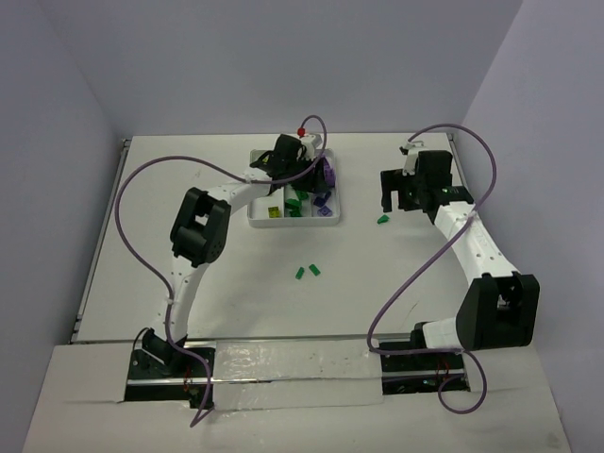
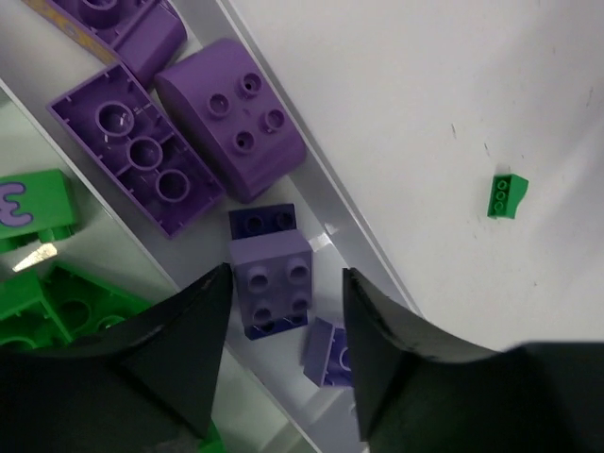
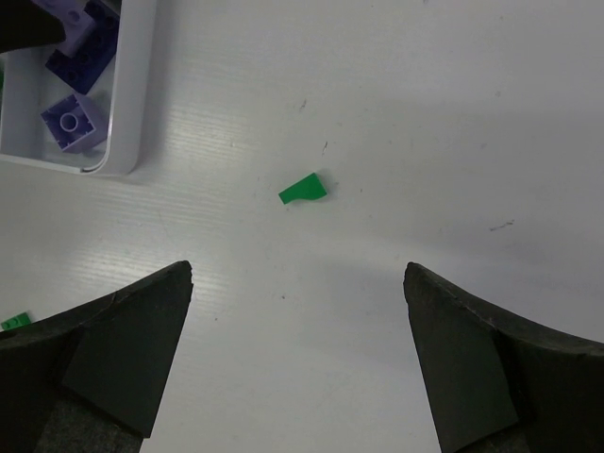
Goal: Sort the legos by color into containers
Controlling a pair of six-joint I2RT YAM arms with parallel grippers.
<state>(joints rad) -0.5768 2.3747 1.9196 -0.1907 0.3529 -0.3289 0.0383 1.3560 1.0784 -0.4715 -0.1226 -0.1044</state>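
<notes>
As it lies, the lilac lego (image 2: 273,283) shows four studs — square.

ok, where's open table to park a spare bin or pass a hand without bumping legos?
Widest bare table: from the two green legos to the near edge. Also bare: left of the tray, though the left arm spans above it. Tight: tray to right gripper, one green lego there. Crowded: purple compartment, left gripper over it.
</notes>
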